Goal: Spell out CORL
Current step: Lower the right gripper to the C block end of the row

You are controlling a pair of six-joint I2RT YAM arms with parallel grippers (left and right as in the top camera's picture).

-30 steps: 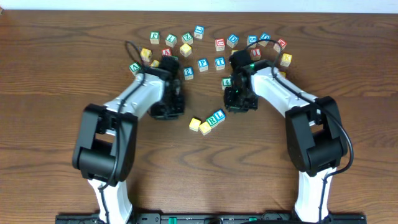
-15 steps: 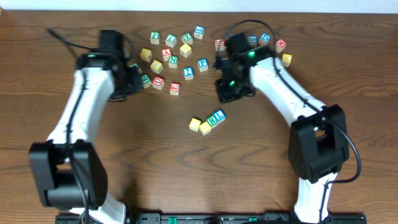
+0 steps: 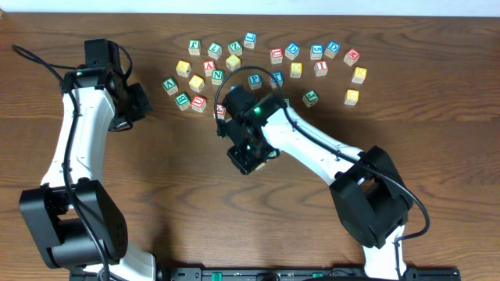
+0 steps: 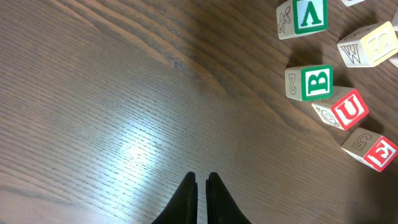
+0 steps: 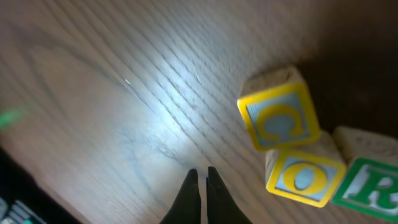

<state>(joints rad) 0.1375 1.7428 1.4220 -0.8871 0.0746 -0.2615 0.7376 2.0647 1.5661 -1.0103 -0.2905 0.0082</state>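
Note:
In the right wrist view a yellow C block point(image 5: 278, 118) and a yellow O block point(image 5: 305, 176) lie side by side, touching. A green R block point(image 5: 373, 186) follows at the frame edge. The L block is out of view. My right gripper point(image 5: 202, 173) is shut and empty, just left of the C and O blocks, close above the wood. In the overhead view the right gripper point(image 3: 248, 160) covers this row. My left gripper point(image 3: 139, 103) is shut and empty at the far left, and also shows in the left wrist view point(image 4: 201, 178).
Loose letter blocks spread in an arc along the table's far side point(image 3: 234, 62), with more to the right point(image 3: 320, 69). The left wrist view shows a green V point(image 4: 303, 17), a green B point(image 4: 310, 83), a red U point(image 4: 341, 109) and a red E point(image 4: 372, 149) to the right of the left gripper.
My right arm has swung from the far right blocks down and left, over the row at the table's centre. My left arm has pulled further out to the upper left.

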